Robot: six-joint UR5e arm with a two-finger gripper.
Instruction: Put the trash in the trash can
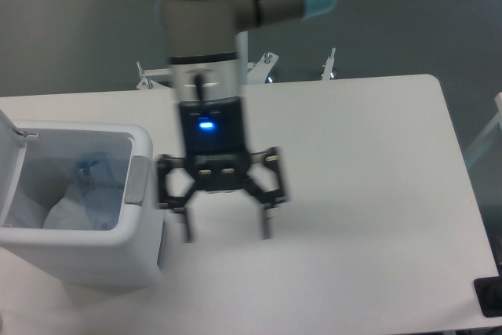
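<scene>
while tool (227, 233) hangs spread and empty, trash (78, 205) inside trash can (141, 194)

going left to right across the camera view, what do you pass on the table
open lid → trash can with the clear bottle and crumpled bag inside → open, empty claw → bare white table

The gripper (226, 231) is motion-blurred. The bin (86, 260) hides most of the bottle (90, 186); the bag can be told apart inside.
</scene>
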